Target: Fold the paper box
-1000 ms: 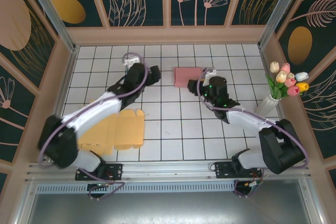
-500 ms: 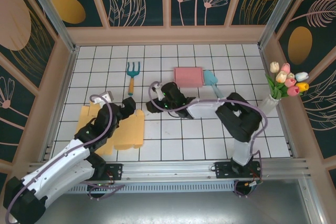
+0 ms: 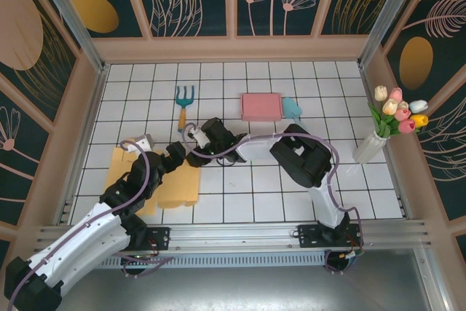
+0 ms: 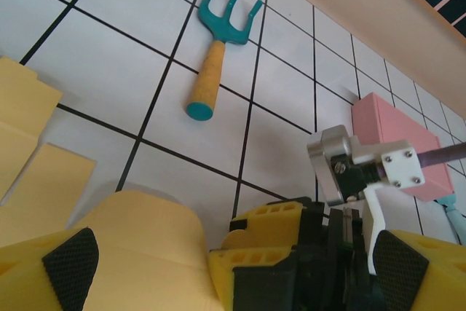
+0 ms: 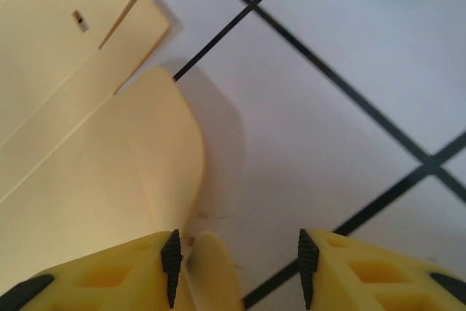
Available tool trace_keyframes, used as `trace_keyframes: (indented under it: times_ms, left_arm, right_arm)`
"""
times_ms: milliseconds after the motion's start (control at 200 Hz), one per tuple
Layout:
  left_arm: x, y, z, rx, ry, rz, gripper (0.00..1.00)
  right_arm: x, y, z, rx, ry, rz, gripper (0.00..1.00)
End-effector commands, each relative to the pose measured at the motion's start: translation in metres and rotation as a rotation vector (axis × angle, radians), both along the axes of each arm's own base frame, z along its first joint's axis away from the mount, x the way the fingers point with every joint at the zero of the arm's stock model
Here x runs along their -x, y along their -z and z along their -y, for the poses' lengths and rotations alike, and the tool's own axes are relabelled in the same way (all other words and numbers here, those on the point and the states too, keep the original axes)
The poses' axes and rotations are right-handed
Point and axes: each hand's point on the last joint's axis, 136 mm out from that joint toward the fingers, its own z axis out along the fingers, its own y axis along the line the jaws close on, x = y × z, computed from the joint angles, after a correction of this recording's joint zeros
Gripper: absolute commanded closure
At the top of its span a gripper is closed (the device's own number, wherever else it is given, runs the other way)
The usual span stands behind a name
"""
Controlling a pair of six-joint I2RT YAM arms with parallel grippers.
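Right fingers (image 5: 116, 278) apart, gripping nothing; a small rounded tab of the paper box (image 5: 73, 151) sits in the gap close to the left-hand pad, can't tell if it touches; a bigger rounded flap lies just ahead of it, slightly lifted and casting a shadow on the table (image 5: 306, 129). Left fingers (image 4: 69, 260) spread wide, also holding nothing; the right arm's yellow-and-black fingertips sit between them (very close, contact unclear), with a rounded box flap on the left side of the gap. From the top view the paper box is unfolded and lies flat on the left half of the white gridded table, toward the near edge; both arms meet at its upper right corner, left arm stretched over the sheet, right arm stretched across from the right. Teal garden fork (image 3: 183, 103) with cork-coloured handle lies behind the box, apart from it; pink box (image 3: 261, 106) farther back near the centre; teal scoop (image 3: 293, 109) touching or just beside its right side; vase of tulips (image 3: 373, 143) at the right wall, well apart.
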Motion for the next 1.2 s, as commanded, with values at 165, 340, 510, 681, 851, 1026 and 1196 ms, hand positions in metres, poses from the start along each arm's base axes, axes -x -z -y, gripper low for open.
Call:
trace_keyframes:
  times_ms: [165,340,510,681,851,1026,1196]
  left_arm:
    - [0.001,0.003,-0.001,0.006,-0.007,-0.004,0.02]
    - [0.001,0.003,-0.002,0.012,-0.015,-0.006,0.01]
    - [0.0,0.001,-0.001,0.023,-0.015,-0.001,0.01]
    - [-0.001,-0.004,0.002,0.033,-0.009,0.006,0.02]
    - [-0.002,-0.006,0.003,0.041,-0.012,0.006,0.02]
    - [-0.006,0.004,0.01,0.042,0.009,-0.012,0.01]
    - [-0.012,0.024,0.026,0.053,0.055,-0.056,0.01]
  right_arm:
    - [0.014,0.007,0.006,0.011,-0.023,-0.027,0.73]
    - [0.015,-0.024,0.027,-0.055,0.049,0.009,0.92]
    - [0.025,-0.056,0.06,-0.107,0.118,0.06,0.96]
    - [0.026,-0.078,0.108,-0.096,0.287,0.115,0.96]
    - [0.026,-0.082,0.171,-0.054,0.501,0.159,0.97]
    - [0.03,-0.073,0.251,0.012,0.777,0.202,0.96]
    - [0.043,-0.057,0.283,-0.003,0.84,0.166,0.88]
